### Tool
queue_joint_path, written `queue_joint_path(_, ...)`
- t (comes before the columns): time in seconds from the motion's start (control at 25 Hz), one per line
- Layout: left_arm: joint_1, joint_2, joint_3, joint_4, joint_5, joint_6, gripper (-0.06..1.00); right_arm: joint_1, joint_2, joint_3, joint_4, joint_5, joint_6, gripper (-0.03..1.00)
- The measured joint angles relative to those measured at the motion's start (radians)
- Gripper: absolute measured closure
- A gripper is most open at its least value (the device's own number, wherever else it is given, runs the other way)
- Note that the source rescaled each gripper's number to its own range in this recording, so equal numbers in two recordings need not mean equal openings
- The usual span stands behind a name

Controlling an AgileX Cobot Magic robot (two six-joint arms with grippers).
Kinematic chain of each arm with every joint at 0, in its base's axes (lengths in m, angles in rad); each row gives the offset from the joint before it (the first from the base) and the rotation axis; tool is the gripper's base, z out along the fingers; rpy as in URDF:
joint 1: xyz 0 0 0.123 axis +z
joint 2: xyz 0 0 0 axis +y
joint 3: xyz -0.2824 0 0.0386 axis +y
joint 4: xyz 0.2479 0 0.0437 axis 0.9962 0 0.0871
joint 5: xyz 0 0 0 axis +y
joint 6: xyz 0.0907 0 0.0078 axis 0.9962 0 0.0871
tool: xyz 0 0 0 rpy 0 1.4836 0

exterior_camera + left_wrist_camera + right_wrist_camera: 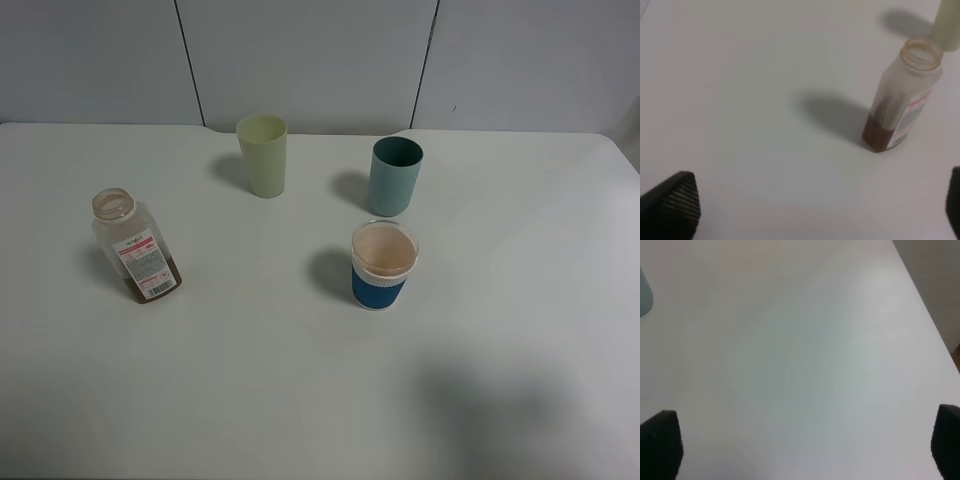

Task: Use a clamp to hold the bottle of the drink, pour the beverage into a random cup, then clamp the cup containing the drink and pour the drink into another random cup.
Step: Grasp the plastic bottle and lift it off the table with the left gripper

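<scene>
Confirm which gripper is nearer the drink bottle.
Left. The left gripper faces the bottle, which stands ahead of its open fingers, untouched. The right gripper looks at bare table, with no bottle in its view.

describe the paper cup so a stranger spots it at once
On the white table, look just right of centre. The short paper cup stands in front of the teal-green tumbler, nearer the camera. Only it has a blue base, white ribbed band and pinkish inside.

Uncapped bottle [135, 247], blue cup [383, 266], teal cup [394, 177] stand upright.
</scene>
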Motion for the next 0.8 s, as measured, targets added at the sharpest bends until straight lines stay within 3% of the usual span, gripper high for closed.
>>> queue_joint_path(0.8, 0.000, 0.000, 0.000, 0.004, 0.000, 0.000, -0.06, 0.000, 0.000, 0.000, 0.000, 0.000, 0.000, -0.03)
